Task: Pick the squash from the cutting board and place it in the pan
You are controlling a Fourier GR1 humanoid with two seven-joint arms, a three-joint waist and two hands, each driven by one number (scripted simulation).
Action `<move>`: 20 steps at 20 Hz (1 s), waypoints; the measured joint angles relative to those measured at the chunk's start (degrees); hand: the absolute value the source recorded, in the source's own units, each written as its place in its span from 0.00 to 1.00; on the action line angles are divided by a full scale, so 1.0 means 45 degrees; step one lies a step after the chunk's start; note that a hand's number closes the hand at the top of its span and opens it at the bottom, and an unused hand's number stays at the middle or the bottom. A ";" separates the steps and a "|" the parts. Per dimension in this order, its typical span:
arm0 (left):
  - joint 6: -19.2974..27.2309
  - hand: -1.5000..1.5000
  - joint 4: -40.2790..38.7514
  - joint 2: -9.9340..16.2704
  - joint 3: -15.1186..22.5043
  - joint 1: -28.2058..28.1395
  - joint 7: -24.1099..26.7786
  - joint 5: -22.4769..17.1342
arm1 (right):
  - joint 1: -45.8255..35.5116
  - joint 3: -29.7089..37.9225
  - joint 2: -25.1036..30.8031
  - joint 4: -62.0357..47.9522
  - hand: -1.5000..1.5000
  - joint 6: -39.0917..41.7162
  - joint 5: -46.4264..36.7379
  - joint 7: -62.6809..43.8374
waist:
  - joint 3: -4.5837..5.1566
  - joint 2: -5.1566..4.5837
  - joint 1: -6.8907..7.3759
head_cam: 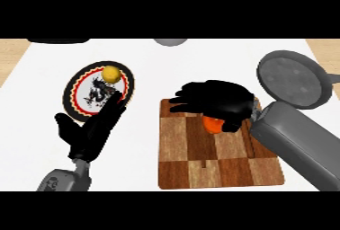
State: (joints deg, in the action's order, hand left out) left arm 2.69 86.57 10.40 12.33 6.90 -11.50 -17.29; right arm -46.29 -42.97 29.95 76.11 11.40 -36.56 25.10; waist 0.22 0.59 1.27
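On your near side the cutting board [219, 152] lies on the white desk [199, 67], your right hand [216, 102] holding its fingers outstretched over the orange squash [214, 125] at the board's far end, your left hand [93, 130] resting open beside a plate [83, 90] bearing a yellow fruit [111, 73], and the pan [292, 81] sits bare beyond the board's far right corner.

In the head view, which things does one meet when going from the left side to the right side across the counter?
Left hand → plate with a yellow fruit on it → cutting board → right hand outstretched over the orange squash → grey pan.
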 measured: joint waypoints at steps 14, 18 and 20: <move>-0.0065 0.50 0.0153 -0.0079 -0.0134 -0.0528 0.0215 0.0035 | -0.0143 -0.4386 -0.1388 0.2251 0.00 0.5979 -0.5526 -0.7245 | -0.0028 -0.0008 -0.0382; -0.0155 0.50 0.0396 -0.0086 -0.0236 -0.0644 0.0072 0.0037 | 0.0985 -0.4620 -0.1966 0.2793 0.00 0.7073 -0.6369 -0.8511 | -0.0041 -0.0062 -0.0337; -0.0312 0.50 0.0477 -0.0017 -0.0405 -0.0572 -0.0091 -0.0046 | 0.1535 -0.4712 -0.2212 0.2757 0.00 0.7078 -0.6879 -0.8806 | -0.0043 -0.0085 -0.0309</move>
State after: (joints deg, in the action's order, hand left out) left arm 1.29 88.71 10.32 10.51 4.33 -11.91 -17.50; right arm -39.39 -64.17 19.99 88.52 43.25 -67.51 -14.52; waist 0.03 0.21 -0.12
